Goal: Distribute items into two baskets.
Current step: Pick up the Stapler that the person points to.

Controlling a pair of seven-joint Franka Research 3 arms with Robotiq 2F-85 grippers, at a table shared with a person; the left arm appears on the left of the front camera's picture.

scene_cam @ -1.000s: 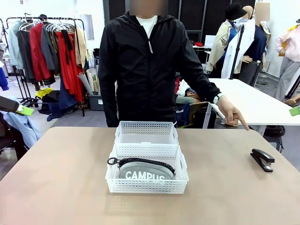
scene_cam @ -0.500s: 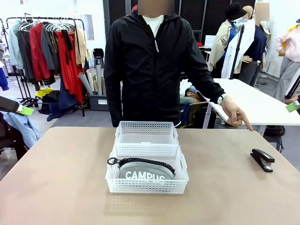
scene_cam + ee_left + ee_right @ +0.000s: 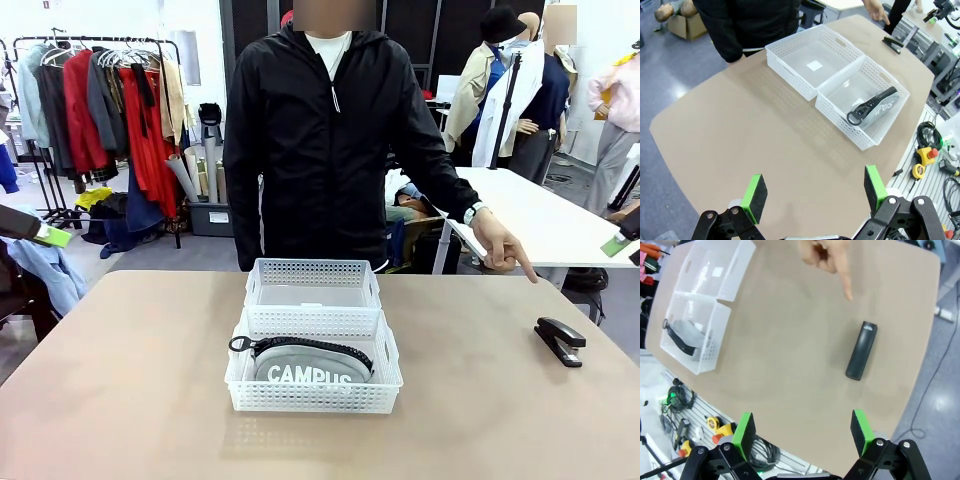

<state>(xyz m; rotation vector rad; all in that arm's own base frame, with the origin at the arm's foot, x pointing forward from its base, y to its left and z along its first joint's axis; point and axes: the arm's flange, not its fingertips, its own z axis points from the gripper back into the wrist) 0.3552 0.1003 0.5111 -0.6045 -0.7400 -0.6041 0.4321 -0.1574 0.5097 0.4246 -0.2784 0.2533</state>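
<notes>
Table (image 3: pixel 120 400) with baskets (image 3: pixel 312 314), clothes rack (image 3: pixel 100 90) beyond

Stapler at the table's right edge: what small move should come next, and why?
Probably lower the open right gripper toward the stapler: it lies loose on the table, the person's hand points at it, the pouch already lies in the near basket, and the far basket is empty.

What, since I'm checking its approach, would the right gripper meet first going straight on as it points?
Probably the bare table: the open right gripper points down at it, with the stapler lying off to one side of that line. Depth is hard to judge.
</notes>
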